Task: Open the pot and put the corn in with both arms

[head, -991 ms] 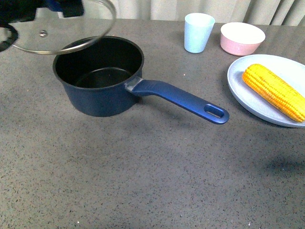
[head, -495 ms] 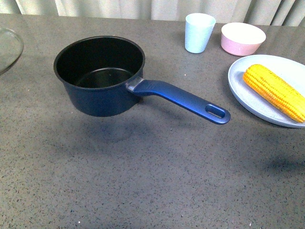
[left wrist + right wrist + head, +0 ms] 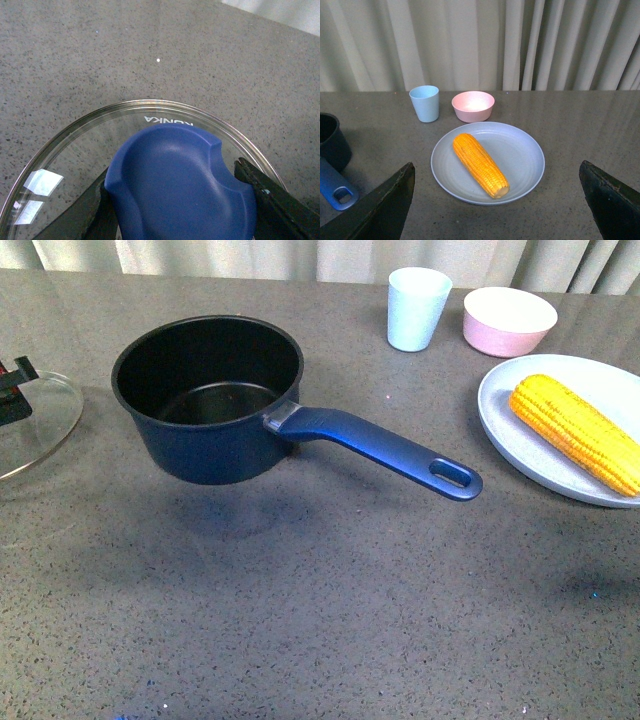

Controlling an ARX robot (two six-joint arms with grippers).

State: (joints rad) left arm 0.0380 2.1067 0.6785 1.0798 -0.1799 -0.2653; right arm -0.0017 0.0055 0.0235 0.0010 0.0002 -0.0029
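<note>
The knob (image 3: pixel 170 165) of the glass lid (image 3: pixel 35 425) is clamped between the fingers (image 3: pixel 265 197) of the left gripper (image 3: pixel 177 200), one finger pressed to each side of it, so that the lid is carried by its only graspable part while the glass rim is kept clear of the fingers. The lid is held well aside from the pot (image 3: pixel 208 400), low over the table (image 3: pixel 330 620). Whether its rim is already resting on the surface cannot be settled, since only a sliver of it is caught at the edge of the front view. It is judged that the lid has been taken to that side so that the pot's mouth is left free for the other arm. The pot is thus uncovered, and nothing is seen in its black interior. Its long handle (image 3: pixel 375 445) is pointed toward the plate (image 3: pixel 520 445). The fingers (image 3: pixel 380 210) of the right gripper (image 3: pixel 496 172) are spread wide with nothing gripped. The corn (image 3: pixel 480 165) lies beyond them, in line with the gap between them and not touched by either. It rests alone on the plate, slantwise across its middle. Farther beyond the fingertips, behind the plate, a light blue cup (image 3: pixel 424 103) and a pink bowl (image 3: pixel 473 105) are stood side by side. The bowl appears empty, and the inside of the cup is not shown. The pot's wall and the end of its handle are seen outside the gap, past one finger. The opening step is judged nearly done, and the corn has not yet been picked up.
</note>
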